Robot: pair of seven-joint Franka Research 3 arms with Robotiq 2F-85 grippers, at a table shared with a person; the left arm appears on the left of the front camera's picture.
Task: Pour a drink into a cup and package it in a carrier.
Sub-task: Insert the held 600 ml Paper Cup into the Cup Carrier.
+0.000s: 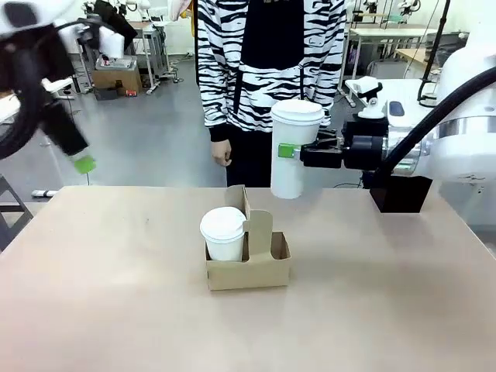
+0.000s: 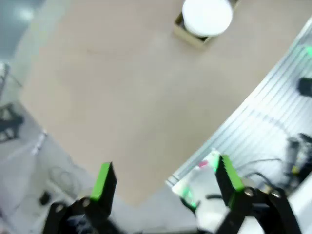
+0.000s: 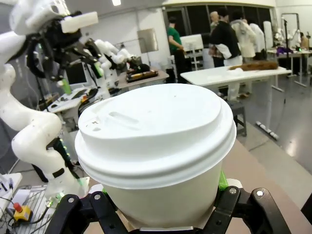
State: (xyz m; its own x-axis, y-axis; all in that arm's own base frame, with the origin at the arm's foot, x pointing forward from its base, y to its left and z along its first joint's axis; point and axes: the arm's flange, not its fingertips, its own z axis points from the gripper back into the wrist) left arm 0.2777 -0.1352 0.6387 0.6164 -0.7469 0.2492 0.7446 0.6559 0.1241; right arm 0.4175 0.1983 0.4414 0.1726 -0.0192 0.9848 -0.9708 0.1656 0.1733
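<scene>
Brown cardboard carrier (image 1: 248,267) near the middle of the counter (image 1: 108,302): a low open box, tall handle piece upright down its centre. White lidded cup (image 1: 223,234) seated in the pocket on the robot's left of that handle. From the left wrist, carrier (image 2: 187,34) and lidded cup (image 2: 207,15) at the top edge of the view.

Second cup (image 1: 288,180), white with a white sip lid, up in the air beyond the carrier and a little to the robot's right, higher than the handle top and clear of the counter. Pinched across its middle by the jaws of the right gripper (image 1: 297,151), arm level from the right. Seen from the right wrist, second cup (image 3: 156,146) large between the black fingers (image 3: 229,209), a green pad against its side.

Left gripper (image 1: 81,161) high over the far-left corner, blurred. Jaws spread wide, nothing between them (image 2: 163,178).

Tan matte surface, wide bare stretches left, right and in front of the carrier. Black box (image 1: 401,194) at the far right edge, under the right arm.

Person in a black-and-white striped top (image 1: 267,62) at the far edge, just behind the carrier's line, one hand (image 1: 222,153) hanging at the side. Grey floor, workbenches and stands beyond. From the left wrist, counter edge (image 2: 161,161) running diagonally, a ridged metal plate (image 2: 278,92) and cables past it.
</scene>
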